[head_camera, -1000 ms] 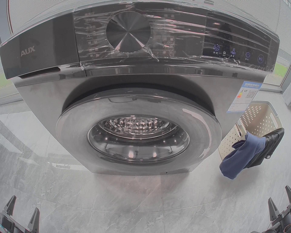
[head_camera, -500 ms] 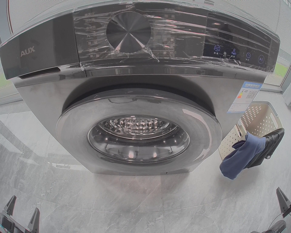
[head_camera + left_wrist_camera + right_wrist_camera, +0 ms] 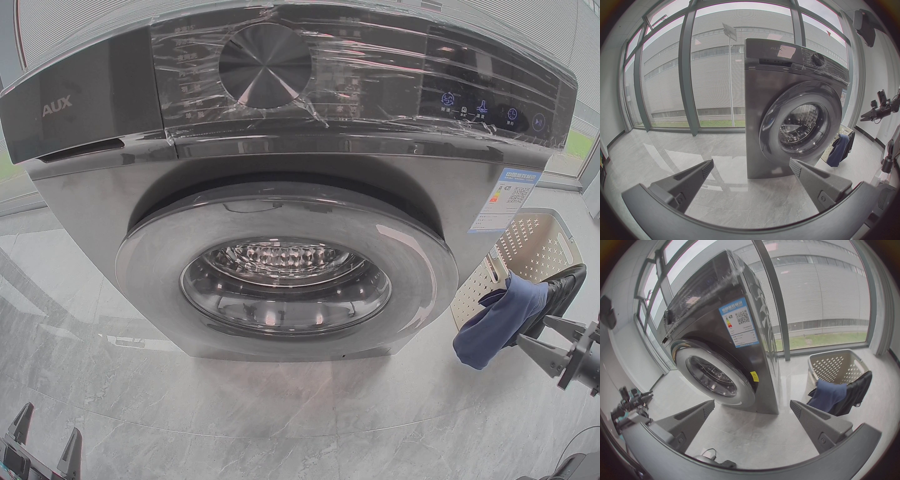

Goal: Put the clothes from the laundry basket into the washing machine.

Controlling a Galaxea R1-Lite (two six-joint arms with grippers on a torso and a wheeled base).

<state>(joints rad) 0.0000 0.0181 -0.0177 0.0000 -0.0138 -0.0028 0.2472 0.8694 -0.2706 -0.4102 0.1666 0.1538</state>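
The glossy grey stone-tiled floor (image 3: 281,400) bears a dark grey front-loading washing machine (image 3: 281,187), left of the right pincer (image 3: 532,330), and a cream perforated plastic laundry basket (image 3: 537,240) just beyond it.

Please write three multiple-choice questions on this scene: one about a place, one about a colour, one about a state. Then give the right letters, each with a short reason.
1. Where does the laundry basket stand relative to the washing machine?
A. on top of it
B. on the floor, at the side of the robot's right arm
C. inside it

2. What colour is the cloth hanging foremost over the basket's rim?
A. blue
B. red
C. white

3. How is the right gripper?
A. shut on the cloth
B. shut, empty
C. open, empty

Answers: 1 B, the basket stands on the floor beside the machine; 2 A, the cloth is plainly blue; 3 C, its fingers are spread with nothing between them.
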